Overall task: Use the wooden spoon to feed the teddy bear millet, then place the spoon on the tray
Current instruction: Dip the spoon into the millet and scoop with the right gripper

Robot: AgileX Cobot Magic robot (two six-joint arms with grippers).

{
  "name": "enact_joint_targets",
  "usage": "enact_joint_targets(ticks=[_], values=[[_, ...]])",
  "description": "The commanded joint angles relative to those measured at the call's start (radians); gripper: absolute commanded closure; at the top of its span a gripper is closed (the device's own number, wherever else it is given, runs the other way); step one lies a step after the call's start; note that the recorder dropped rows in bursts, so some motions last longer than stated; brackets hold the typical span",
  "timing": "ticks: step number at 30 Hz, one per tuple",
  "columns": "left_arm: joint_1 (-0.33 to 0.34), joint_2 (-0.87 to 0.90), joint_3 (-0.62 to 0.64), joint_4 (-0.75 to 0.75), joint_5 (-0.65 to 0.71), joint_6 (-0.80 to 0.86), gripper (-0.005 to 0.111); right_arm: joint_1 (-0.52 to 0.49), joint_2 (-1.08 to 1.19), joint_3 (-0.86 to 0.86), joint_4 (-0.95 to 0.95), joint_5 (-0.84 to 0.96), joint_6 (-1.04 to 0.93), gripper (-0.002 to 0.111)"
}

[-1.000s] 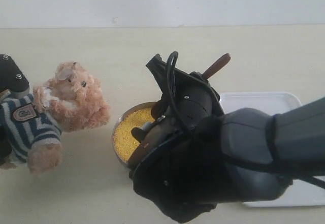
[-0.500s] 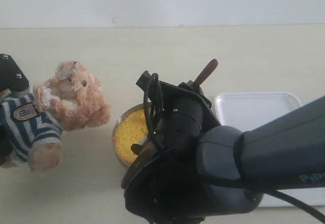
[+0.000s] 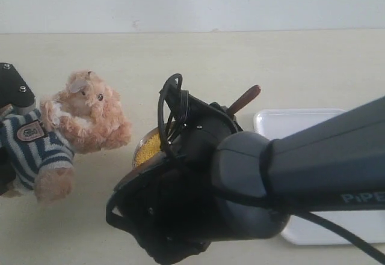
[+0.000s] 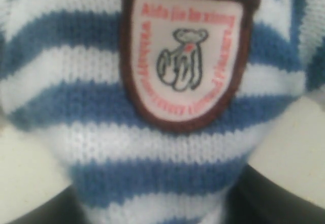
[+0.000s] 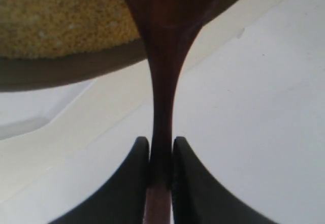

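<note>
Right gripper (image 5: 161, 150) pinches the spoon (image 5: 163, 56) by its handle, bowl end at the millet (image 5: 61, 16), mid-frame. Scooping step, I'd say. Bear (image 3: 84, 115) sits far left, clasped by the left gripper (image 4: 157, 203). Next up: lift level, swing left to its mouth.

The right arm (image 3: 301, 169) comes in from the right edge and reaches across the middle, its bulky dark wrist tipped downward and a black cable (image 3: 163, 106) looping off it. The right gripper (image 5: 161, 150) pinches the thin handle of the wooden spoon (image 5: 165, 56) tight between its two dark fingers (image 5: 133, 183). At the left edge, the left gripper (image 4: 157, 211) clasps the teddy bear (image 4: 152, 148) by the torso, one finger on either side.
</note>
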Motion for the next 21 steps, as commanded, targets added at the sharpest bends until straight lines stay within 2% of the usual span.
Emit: enact_joint_targets(ticks=[1, 13, 21], values=[[-0.006, -0.011, 0.000, -0.012, -0.013, -0.012, 0.103, 0.017, 0.000, -0.011, 0.083, 0.009, -0.064, 0.109], [-0.006, -0.011, 0.000, -0.017, -0.016, -0.012, 0.103, 0.020, -0.011, -0.022, 0.247, 0.009, -0.088, 0.109], [-0.006, -0.011, 0.000, -0.031, -0.017, -0.012, 0.103, 0.009, -0.015, -0.164, 0.460, 0.009, -0.096, 0.109]])
